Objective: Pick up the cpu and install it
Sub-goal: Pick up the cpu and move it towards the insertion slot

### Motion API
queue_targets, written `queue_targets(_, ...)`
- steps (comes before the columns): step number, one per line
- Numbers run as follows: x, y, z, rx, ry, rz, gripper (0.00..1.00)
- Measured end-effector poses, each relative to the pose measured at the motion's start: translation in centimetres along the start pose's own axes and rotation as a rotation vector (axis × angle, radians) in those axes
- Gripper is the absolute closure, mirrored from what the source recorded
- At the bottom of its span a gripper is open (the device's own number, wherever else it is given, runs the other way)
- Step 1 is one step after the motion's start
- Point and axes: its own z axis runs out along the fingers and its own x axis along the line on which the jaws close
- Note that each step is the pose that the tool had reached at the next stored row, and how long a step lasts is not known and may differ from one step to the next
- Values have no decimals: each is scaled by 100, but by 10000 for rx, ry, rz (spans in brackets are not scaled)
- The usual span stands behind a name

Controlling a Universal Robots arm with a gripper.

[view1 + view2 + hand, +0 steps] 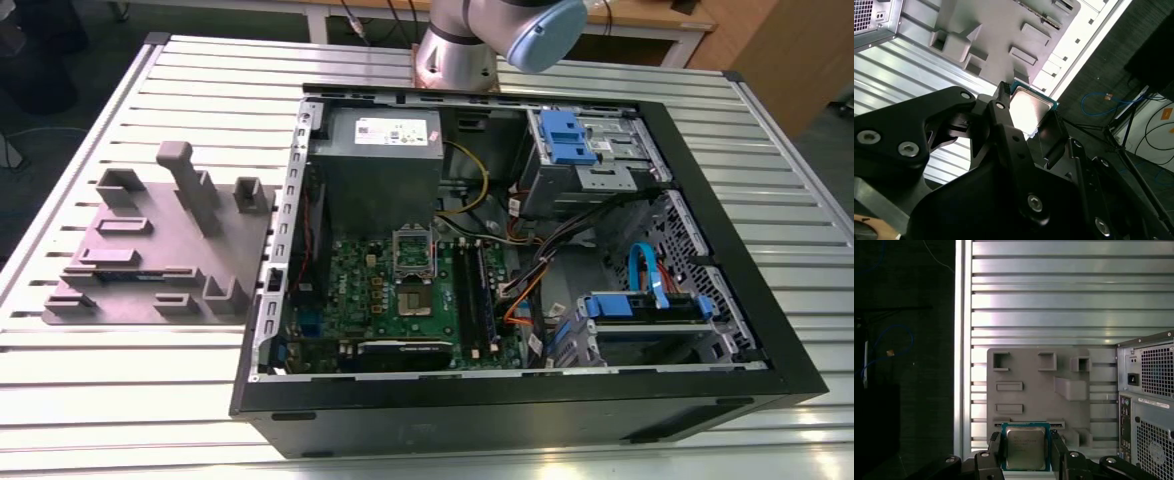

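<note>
Slatted metal tabletop (120,395) carries everything. The open black computer case (534,412) lies on its side across the tabletop's middle and toward the edge at the exterior view's right, green motherboard (400,295) exposed inside. A grey-purple fixture plate (160,250) with raised blocks lies beside the case, near the tabletop edge at the exterior view's left. We see the arm (487,40) only at the far edge. In the first wrist view the pincer (1026,449) is clamped on the cpu (1025,450), one dark finger (995,450) against each of two opposite edges (silvery top toward the camera). The cpu is held clear of the tabletop, with the fixture plate behind it in both wrist views.
</note>
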Motion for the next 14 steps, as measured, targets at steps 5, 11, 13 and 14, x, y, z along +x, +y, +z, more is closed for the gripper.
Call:
queue_targets(5, -40, 1, -1, 0, 1, 0, 53)
queue_targets(11, -173, 3, -1, -1, 0, 0, 53)
queue_targets(13, -178, 3, -1, 0, 0, 0, 53)
queue_targets(14, -180, 3, -1, -1, 0, 0, 53)
